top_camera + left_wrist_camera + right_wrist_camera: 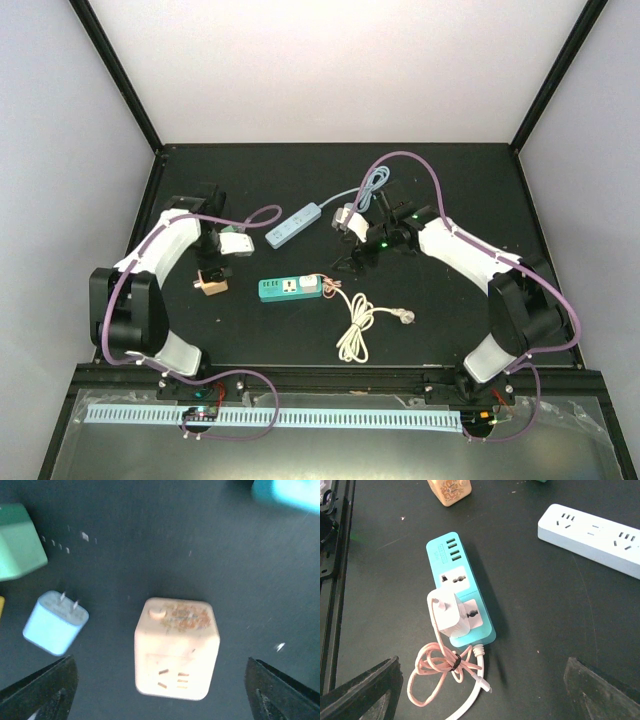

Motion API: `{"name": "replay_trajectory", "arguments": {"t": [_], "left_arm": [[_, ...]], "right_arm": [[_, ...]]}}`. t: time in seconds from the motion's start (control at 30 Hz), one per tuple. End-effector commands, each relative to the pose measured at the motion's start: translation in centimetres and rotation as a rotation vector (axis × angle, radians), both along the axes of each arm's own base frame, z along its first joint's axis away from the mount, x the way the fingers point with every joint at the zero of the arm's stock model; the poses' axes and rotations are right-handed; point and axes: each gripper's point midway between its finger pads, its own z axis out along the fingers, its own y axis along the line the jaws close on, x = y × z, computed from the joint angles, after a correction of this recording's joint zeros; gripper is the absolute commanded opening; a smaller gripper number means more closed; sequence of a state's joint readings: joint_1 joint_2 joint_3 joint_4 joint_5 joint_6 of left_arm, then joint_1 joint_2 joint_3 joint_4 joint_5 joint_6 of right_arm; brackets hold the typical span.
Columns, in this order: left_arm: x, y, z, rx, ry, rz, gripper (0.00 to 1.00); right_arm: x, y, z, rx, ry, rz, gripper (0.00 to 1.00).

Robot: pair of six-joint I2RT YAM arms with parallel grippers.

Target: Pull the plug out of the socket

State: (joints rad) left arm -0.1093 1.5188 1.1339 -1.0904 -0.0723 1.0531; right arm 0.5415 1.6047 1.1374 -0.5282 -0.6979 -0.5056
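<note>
Right hand (482, 672) hangs released above the tabletop (545, 630), its fingers (365, 692) spread wide at the lower corners of its wrist view and grasping nothing. The white plug (451, 612) sits pushed into the teal socket strip (455, 562), ahead of that hand and apart from it, roughly in line with the gap between the fingers. A bundled pale cable (437, 672) lies at the strip's near end, closest to the hand. The left hand (160, 680) is likewise released, hovering over a cream cube adapter (176, 647), with a light blue charger (54, 623) just beside the cube.
</note>
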Motion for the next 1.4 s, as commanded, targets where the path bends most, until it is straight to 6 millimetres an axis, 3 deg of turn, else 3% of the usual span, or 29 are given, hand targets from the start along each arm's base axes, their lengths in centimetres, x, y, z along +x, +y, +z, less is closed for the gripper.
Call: {"name": "replay_trajectory", "arguments": {"t": [0.0, 0.13, 0.27, 0.53, 0.83, 1.1, 1.2, 1.37], "left_arm": [[-0.7, -5.6, 3.4, -0.305, -0.018, -0.036, 0.89], [-1.2, -10.8, 5.8, -0.576, -0.095, -0.084, 0.84], [-2.8, -15.0, 6.3, -0.715, -0.126, -0.146, 0.82], [-4.1, -19.6, 5.9, -0.804, -0.178, -0.275, 0.76], [-4.3, -22.5, 2.1, -0.724, -0.147, -0.332, 0.68], [-3.7, -22.7, -1.3, -0.590, -0.102, -0.305, 0.53], [-3.7, -22.6, -1.8, -0.572, -0.101, -0.304, 0.49], [-3.9, -22.8, -0.7, -0.596, -0.134, -0.317, 0.29]], "right_arm": [[0.3, 0.0, 1.1, 0.049, -0.007, -0.004, 0.89], [0.6, -0.1, 0.7, 0.045, 0.006, -0.012, 0.86], [0.9, -0.3, 0.4, 0.036, 0.012, -0.022, 0.85], [1.3, -0.9, -0.3, 0.017, 0.016, -0.038, 0.85], [1.4, -1.1, -0.7, 0.007, 0.018, -0.046, 0.84], [1.4, -1.1, -0.9, 0.004, 0.022, -0.046, 0.84], [1.4, -1.1, -1.0, 0.005, 0.023, -0.043, 0.84], [1.4, -1.1, -1.2, 0.002, 0.028, -0.041, 0.84]]}}
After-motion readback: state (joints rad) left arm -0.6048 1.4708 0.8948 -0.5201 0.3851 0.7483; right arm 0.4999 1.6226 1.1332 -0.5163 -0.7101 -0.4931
